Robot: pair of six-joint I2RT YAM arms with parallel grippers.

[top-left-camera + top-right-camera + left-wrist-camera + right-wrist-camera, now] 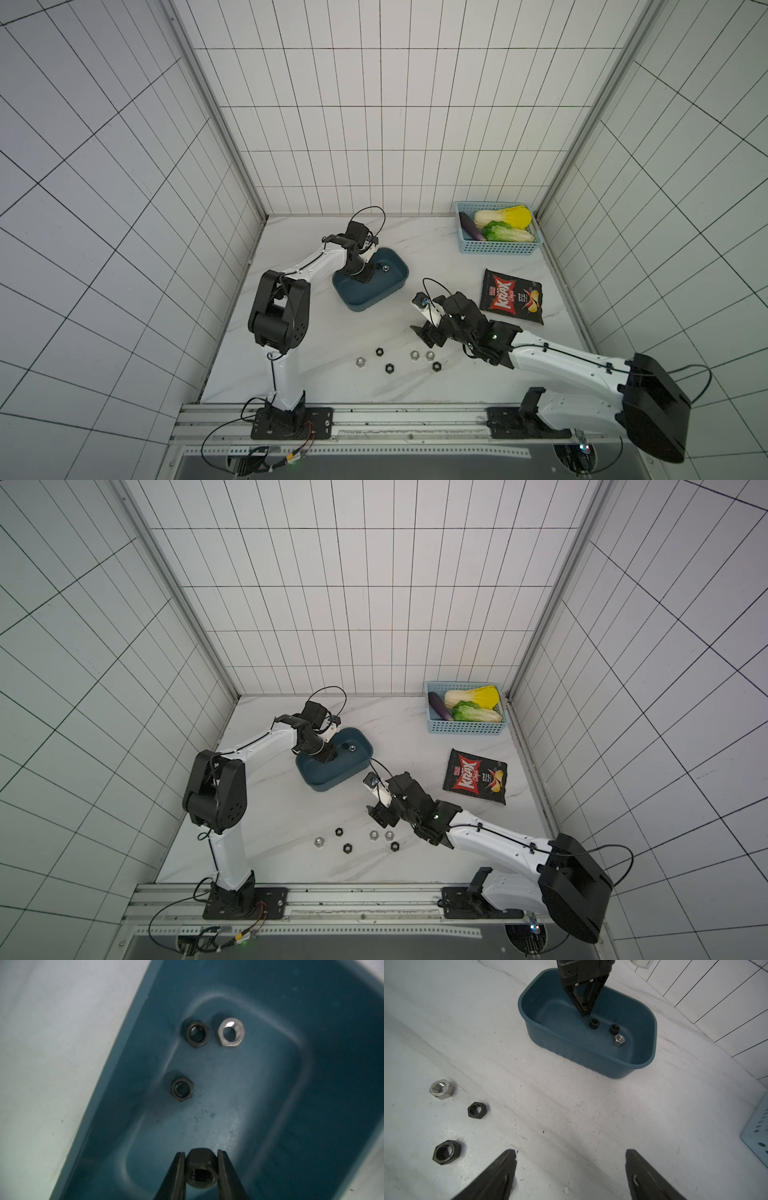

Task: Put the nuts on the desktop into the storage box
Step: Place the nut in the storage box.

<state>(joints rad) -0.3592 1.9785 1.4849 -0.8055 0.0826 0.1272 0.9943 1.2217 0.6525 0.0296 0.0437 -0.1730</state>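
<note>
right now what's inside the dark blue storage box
On the storage box floor lie two black nuts and a silver nut. The left hand, down inside, grips another black nut. Floor beneath the hand and behind the near wall is hidden.

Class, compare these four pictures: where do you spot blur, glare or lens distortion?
In both top views the wall tiles splay outward, wide-angle distortion; lighting even. Left wrist view: dim and soft, the black nut in the left gripper blurred, the silver nut glinting. Right wrist view: sharper; loose nuts crisp.
</note>
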